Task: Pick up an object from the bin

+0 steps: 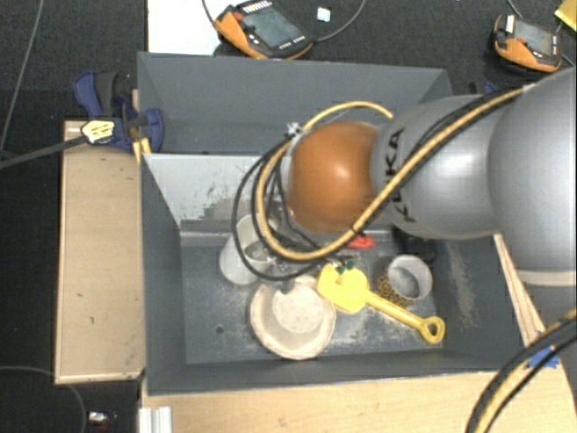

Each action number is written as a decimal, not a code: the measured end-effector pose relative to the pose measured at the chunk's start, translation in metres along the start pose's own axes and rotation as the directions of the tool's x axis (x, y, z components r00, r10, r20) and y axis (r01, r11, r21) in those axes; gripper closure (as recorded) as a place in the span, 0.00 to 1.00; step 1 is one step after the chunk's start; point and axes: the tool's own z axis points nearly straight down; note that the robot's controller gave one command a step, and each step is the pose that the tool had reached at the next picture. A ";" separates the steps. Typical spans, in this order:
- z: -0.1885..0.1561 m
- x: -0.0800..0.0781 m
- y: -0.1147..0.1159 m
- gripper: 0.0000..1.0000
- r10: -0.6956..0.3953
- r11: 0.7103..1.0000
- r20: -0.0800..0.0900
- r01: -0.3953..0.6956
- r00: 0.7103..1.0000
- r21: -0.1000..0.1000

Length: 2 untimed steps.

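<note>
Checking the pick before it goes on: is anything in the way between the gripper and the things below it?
Cannot say fully: the arm's orange cover hides what is straight beneath it. Nearest it lie a white round dish and a yellow scoop, side by side; nothing visible lies on either.

Black "KUKA" lettering stands on the arm (469, 179).
</note>
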 end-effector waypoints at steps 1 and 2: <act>0.025 -0.025 0.069 1.00 -0.291 0.957 0.006 0.291 0.957 0.012; -0.076 0.009 0.028 1.00 -0.093 0.996 0.005 0.093 0.996 0.004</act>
